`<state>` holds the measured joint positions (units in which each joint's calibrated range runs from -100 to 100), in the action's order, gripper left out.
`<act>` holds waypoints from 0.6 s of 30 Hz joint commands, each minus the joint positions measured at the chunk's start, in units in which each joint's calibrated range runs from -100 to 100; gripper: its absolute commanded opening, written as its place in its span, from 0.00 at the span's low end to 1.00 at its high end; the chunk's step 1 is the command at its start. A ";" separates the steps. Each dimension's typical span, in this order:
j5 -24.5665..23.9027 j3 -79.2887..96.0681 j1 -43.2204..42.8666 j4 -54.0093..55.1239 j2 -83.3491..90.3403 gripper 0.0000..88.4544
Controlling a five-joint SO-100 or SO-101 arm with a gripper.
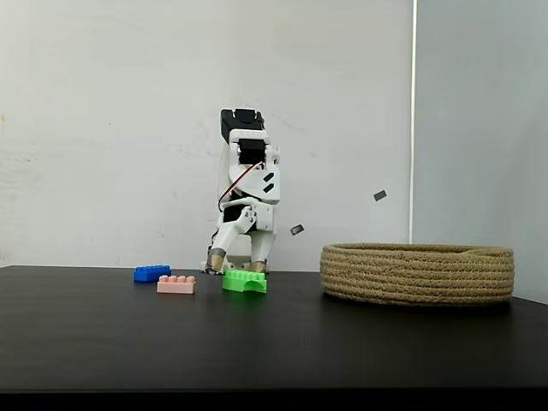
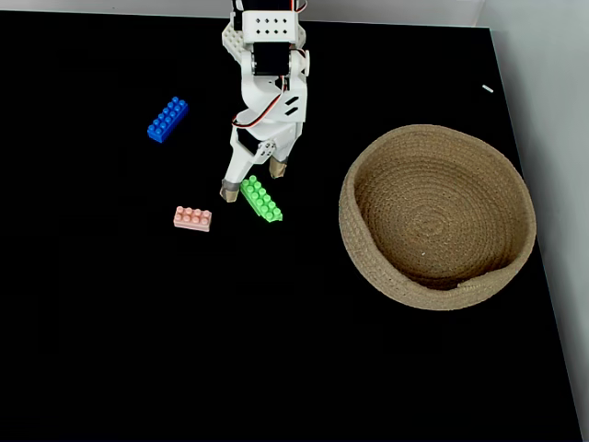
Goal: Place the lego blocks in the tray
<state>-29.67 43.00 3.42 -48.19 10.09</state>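
Black tabletop below, my gripper (image 2: 252,181) hangs with jaws apart straddling the green brick's (image 2: 262,199) end, ready to pinch it for the basket (image 2: 368,249).

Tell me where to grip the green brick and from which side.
Grip the green brick across its two long side faces, coming straight down from above. It lies flat, studs up, running diagonally in the top-down fixed view, so probably turn the pincer square to that diagonal. The pincer hangs open over its upper end.

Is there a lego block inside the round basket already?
No. In the fixed view from above, the basket holds nothing, and the blue block, pink block and green block all lie on the black table.
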 commanded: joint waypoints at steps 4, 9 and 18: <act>0.73 -6.38 1.28 0.17 -3.39 0.40; 2.49 -8.11 2.35 2.75 -7.17 0.25; 8.60 -8.66 1.20 4.34 -2.78 0.00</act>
<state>-22.44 36.46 5.46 -41.29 2.71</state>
